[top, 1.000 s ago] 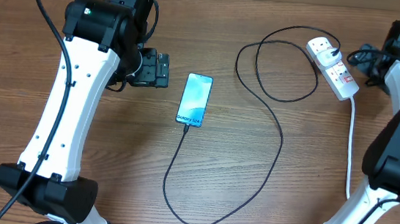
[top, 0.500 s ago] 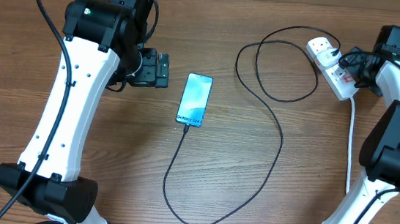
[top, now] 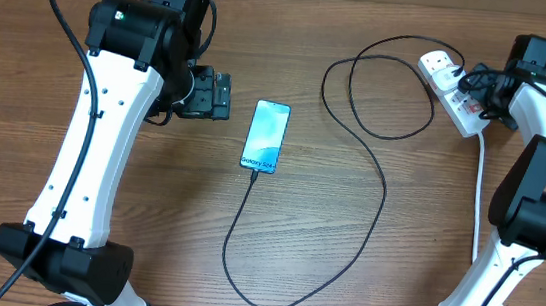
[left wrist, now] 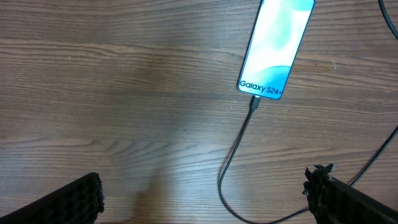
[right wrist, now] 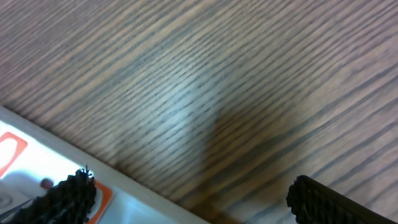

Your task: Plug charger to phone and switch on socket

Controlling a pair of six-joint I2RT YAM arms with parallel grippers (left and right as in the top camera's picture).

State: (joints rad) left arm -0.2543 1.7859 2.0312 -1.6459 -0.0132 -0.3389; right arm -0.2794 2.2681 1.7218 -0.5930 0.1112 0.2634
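Right gripper [top: 478, 89], wide open and empty, is hanging over the socket [top: 444, 71] near the table's [top: 177, 214] far right corner, partly hiding it. Left gripper [top: 220, 97], likewise open and empty, is hovering high beside the mid-table phone [top: 266, 136], with the charger [top: 382, 199] plugged in.

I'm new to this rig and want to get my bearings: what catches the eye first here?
The lit blue-teal phone mid-table stands out, the black charger plugged into its near end and looping away to the white socket at the far right corner. The right claw, open, is poised at that strip.
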